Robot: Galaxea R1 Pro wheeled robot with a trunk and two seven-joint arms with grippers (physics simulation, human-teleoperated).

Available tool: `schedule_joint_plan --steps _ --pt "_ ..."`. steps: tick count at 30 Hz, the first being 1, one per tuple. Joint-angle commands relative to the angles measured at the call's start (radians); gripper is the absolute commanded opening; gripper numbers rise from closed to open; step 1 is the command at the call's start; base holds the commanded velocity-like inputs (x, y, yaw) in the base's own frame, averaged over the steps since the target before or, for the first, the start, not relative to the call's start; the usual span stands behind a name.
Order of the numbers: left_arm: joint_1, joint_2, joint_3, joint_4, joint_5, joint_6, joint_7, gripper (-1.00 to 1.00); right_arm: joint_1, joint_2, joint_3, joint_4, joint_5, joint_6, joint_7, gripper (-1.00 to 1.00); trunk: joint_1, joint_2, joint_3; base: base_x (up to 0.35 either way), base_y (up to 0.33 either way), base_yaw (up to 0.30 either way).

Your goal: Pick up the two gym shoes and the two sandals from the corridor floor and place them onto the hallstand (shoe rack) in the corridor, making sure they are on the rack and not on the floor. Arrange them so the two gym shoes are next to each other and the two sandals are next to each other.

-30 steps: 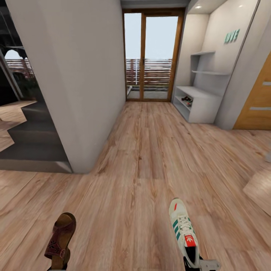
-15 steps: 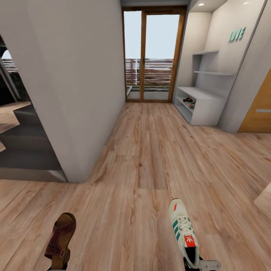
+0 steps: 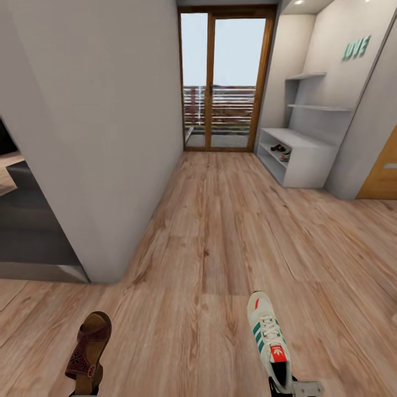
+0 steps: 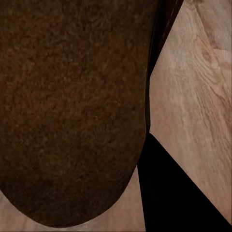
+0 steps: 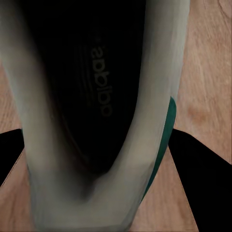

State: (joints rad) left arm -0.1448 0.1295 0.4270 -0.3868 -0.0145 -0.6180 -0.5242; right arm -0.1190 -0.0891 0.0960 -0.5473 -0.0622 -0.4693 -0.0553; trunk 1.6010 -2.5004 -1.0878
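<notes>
- Head view: sandal rides in front of the left gripper and gym shoe in front of the right gripper, both toes pointing ahead along the corridor floor. The hallstand lies far ahead and off to the right of both, so the right arm is nearer it; a second shoe pair already sits on its lower shelf.
- Left wrist view: the sandal's dark footbed sits right against the camera, a dark finger beside it; it appears clamped, though I cannot see the grip itself.
- Right wrist view: the gym shoe's heel opening stretches straight away from the gripper, dark fingers either side, seemingly clamped on the heel.
</notes>
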Motion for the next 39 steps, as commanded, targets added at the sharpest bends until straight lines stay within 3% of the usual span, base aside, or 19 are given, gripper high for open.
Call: schedule_joint_plan --steps 1,39 --pt "-0.001 -0.001 0.009 0.0 -0.004 -0.001 -0.008 -1.0 -0.001 -0.001 0.008 0.0 -0.006 -0.003 -0.005 -1.0 0.0 0.0 -0.001 0.34 0.0 0.0" --pt "-0.001 0.001 0.009 0.0 -0.002 0.0 -0.008 -1.0 -0.001 -0.001 0.008 0.001 -0.007 -0.003 -0.006 -1.0 0.0 0.0 -0.001 0.338 -0.048 0.0"
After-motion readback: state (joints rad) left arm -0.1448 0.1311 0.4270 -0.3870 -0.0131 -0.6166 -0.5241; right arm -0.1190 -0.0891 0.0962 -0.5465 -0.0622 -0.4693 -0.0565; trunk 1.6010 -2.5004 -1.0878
